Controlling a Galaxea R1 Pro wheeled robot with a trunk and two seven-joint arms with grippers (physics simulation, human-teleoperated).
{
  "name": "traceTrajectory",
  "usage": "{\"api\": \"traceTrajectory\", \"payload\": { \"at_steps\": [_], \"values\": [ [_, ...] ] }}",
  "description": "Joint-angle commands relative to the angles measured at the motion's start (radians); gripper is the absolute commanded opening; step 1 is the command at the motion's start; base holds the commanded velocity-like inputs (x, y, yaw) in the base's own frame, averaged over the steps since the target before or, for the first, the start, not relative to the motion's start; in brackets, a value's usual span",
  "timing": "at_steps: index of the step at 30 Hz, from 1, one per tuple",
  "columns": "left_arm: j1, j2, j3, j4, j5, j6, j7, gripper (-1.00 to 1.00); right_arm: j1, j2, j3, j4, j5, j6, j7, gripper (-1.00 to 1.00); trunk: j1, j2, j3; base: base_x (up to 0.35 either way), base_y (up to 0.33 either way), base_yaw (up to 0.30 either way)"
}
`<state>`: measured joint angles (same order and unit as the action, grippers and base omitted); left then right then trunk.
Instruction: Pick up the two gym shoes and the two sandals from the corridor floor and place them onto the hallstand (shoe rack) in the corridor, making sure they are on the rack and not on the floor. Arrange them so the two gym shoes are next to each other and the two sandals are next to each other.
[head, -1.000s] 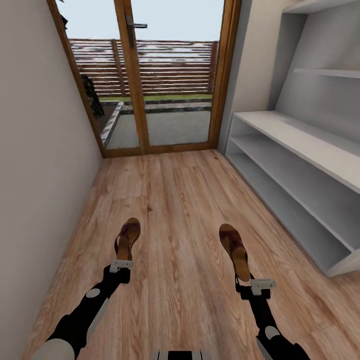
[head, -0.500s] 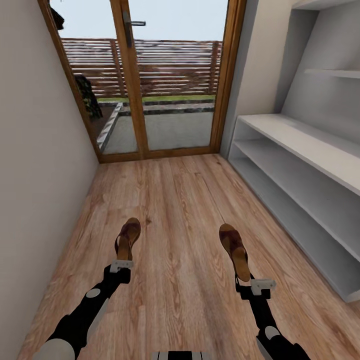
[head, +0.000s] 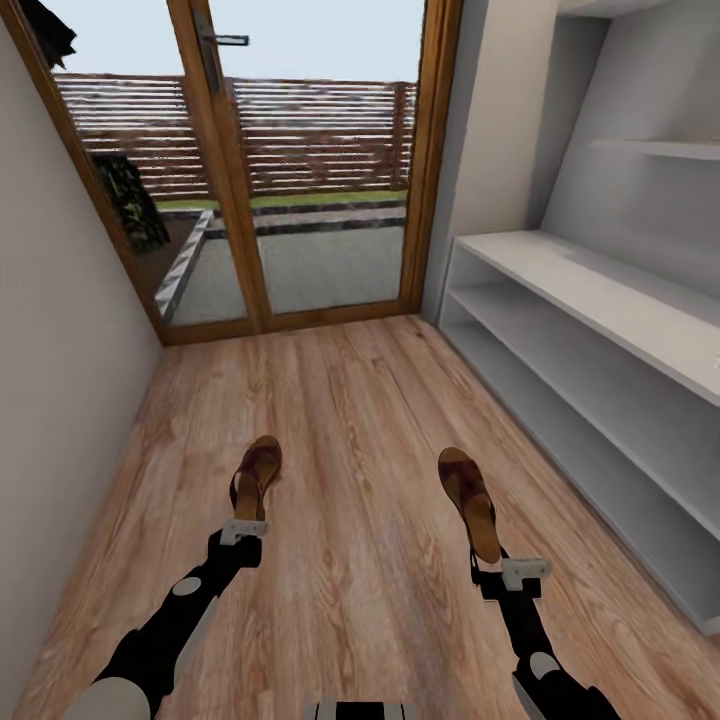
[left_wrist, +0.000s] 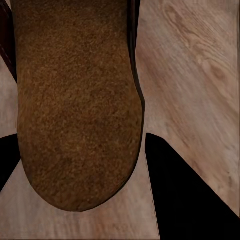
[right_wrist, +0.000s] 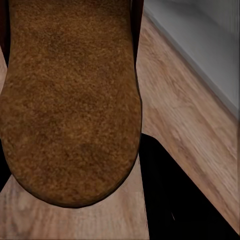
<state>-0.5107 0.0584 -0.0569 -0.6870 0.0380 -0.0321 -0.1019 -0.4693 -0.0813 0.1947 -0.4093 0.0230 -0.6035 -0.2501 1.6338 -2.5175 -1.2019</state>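
At the left edge of the head view a plain pale wall (head: 60, 380) runs back to a wood-framed glass door (head: 230, 170) in the upper left of the frame, with a slatted fence (head: 310, 130) beyond the glass. The wood-plank floor (head: 360, 400) fills the middle. In the lower left, the left arm reaches forward and its left claw (head: 243, 530) is closed on the heel end of the left sandal (head: 256, 475), which points away up the frame, held above the planks. In the left wrist view that sandal's tan footbed (left_wrist: 75, 105) is held close against the camera over the floor, with dark finger shapes at the lower corners. Toward the lower right of the head view, the right claw (head: 510, 572) grips the heel end of the right sandal (head: 470, 500) in the same manner, toe pointing up the frame. The right wrist view has its footbed (right_wrist: 70, 100) close up, the floor beside it and a grey-white edge of the shoe rack at the upper right corner. Along the right side of the head view stands the white shoe rack (head: 600, 300), with a flat top, two open tiers below and a floating shelf (head: 660, 148) on its back panel, well apart from both sandals.
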Motion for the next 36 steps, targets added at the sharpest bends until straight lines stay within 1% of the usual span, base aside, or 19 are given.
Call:
{"api": "traceTrajectory", "payload": {
  "at_steps": [1,19,36],
  "values": [
    [0.0,0.0,0.0,0.0,-0.001,0.0,-0.001,-1.0,0.0,0.0,0.0,0.0,-0.003,-0.001,0.002,-1.0,0.0,0.0,0.0,0.343,0.145,-0.265],
    [0.0,0.0,0.0,0.0,-0.001,0.0,-0.001,-1.0,0.0,0.0,0.0,0.001,-0.003,-0.001,0.002,-1.0,0.0,0.0,0.012,0.285,0.229,-0.281],
    [0.0,0.001,0.0,0.0,-0.002,-0.002,-0.001,-1.0,0.0,0.0,0.0,0.001,-0.003,-0.001,0.002,-1.0,0.0,0.0,0.027,0.315,0.19,-0.288]
  ]
}}
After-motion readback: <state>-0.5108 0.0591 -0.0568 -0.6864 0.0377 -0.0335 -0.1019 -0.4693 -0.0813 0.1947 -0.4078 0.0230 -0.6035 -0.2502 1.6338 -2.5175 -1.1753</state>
